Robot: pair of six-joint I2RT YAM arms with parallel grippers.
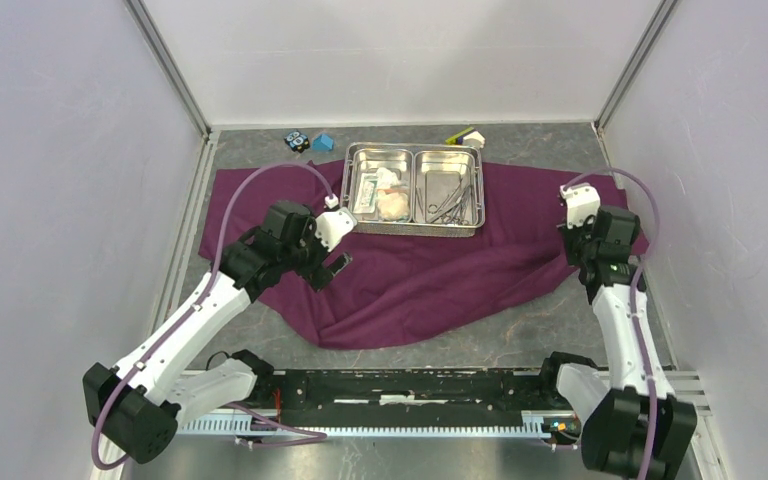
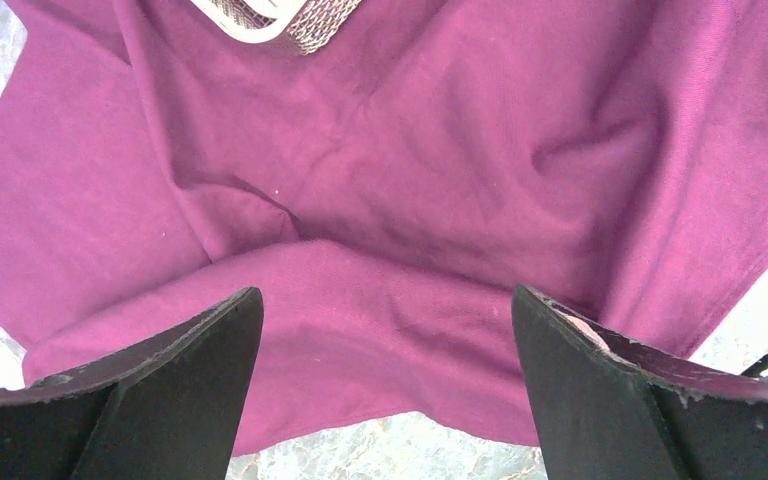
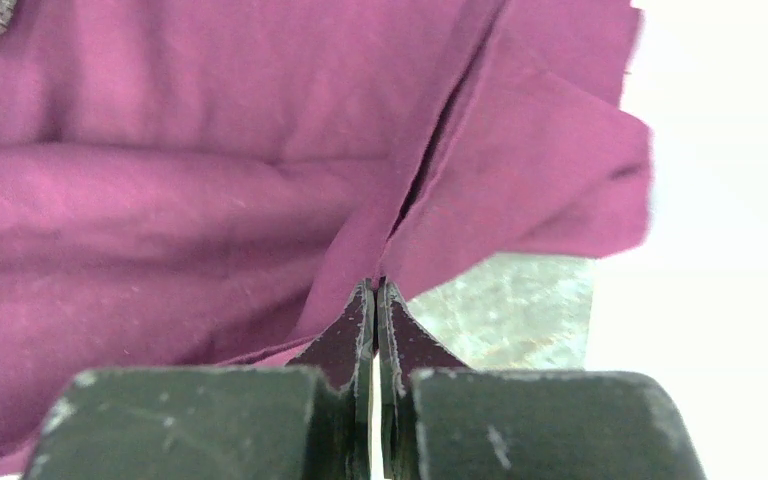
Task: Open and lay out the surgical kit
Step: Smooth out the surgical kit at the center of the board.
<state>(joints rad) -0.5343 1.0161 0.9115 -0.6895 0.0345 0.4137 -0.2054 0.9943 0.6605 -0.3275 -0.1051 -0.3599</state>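
Observation:
The dark-purple cloth wrap point(image 1: 430, 270) lies spread open on the table. The two-compartment steel tray point(image 1: 415, 229) stands on its far middle. The left compartment holds white gauze wads point(image 1: 392, 205) and a flat white packet point(image 1: 367, 190). The right compartment holds steel clamps and tweezers point(image 1: 450, 200). My left gripper point(image 1: 332, 262) is open and empty, well above the cloth point(image 2: 410, 150) in front of the tray's left corner point(image 2: 290, 20). My right gripper point(image 1: 572, 240) is at the cloth's right edge. In the right wrist view it point(image 3: 376, 285) is shut on a fold of the cloth point(image 3: 210, 150).
A black block point(image 1: 296, 141) and a blue block point(image 1: 322, 142) sit behind the tray's left end. A yellow-purple-white block point(image 1: 467, 135) sits behind its right end. White walls close in the table on three sides. A black rail point(image 1: 410, 385) runs along the near edge.

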